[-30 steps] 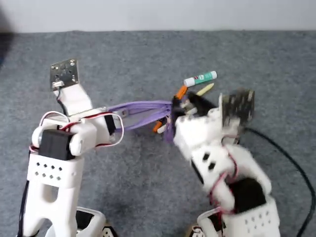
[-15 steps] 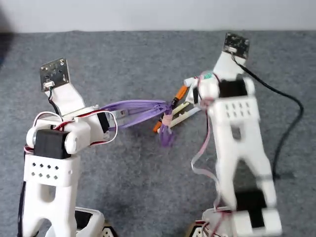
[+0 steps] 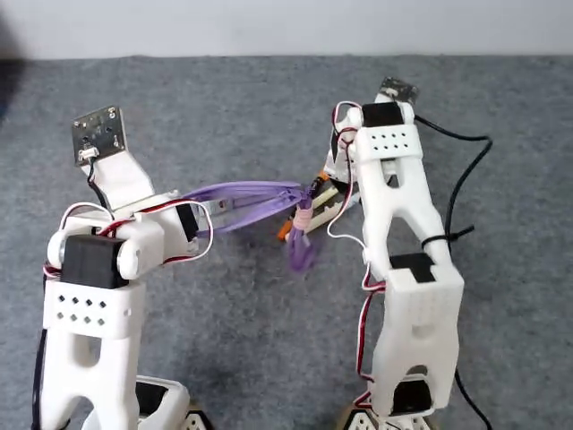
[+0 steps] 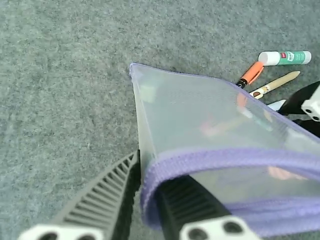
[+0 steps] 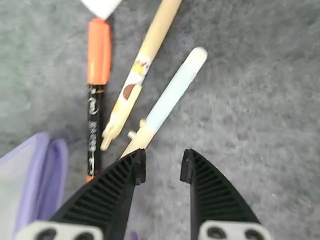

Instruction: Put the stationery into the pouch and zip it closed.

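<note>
While the left jaws clamp the purple pouch [image 4: 210, 150] by its rim, its mouth looks unzipped. Out on the bench [image 4: 60, 75] just beyond it lie the orange marker [image 5: 95, 75], cream pen [image 5: 142, 65], pale-blue pen [image 5: 170, 97] and glue stick [image 4: 285, 58]. The right jaws hang narrowly parted and empty over the pale-blue pen. I'd say nearly everything is left: packing, then zipping.

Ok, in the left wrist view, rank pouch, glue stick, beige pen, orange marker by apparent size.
1. pouch, nearest the camera.
2. glue stick.
3. beige pen, similar length, thinner.
Unranked: orange marker, partly behind the pouch.
</note>
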Tool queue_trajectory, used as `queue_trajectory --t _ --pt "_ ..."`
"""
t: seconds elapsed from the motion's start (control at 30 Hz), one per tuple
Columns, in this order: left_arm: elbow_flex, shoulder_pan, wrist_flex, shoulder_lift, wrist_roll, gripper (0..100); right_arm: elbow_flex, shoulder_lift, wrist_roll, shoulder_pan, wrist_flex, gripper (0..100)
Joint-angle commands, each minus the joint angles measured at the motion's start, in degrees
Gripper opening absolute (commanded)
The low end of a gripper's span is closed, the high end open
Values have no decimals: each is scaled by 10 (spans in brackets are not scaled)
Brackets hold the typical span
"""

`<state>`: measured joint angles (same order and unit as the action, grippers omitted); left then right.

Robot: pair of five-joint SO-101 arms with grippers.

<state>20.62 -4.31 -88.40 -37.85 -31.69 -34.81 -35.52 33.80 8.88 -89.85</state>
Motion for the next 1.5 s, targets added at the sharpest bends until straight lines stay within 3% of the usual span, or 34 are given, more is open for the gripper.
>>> queue_trajectory --t 0.0,0.73,0.87,1.03,1.2,1.47 --pt "-20 4 -1 -4 -7 11 -48 -21 6 -10 -3 124" --pt "-19 4 0 -4 -6 11 -270 -256 2 -37 -9 121" --pt "-18 4 -2 -4 -6 11 -271 -269 2 -50 -41 35" --pt "-18 4 1 -4 -6 11 -291 -261 -4 -58 -84 5" --pt "-18 4 -2 -4 -6 11 -356 -226 -55 -61 -131 8" --pt "-20 4 -4 -4 -8 11 -307 -58 -147 -76 -131 7"
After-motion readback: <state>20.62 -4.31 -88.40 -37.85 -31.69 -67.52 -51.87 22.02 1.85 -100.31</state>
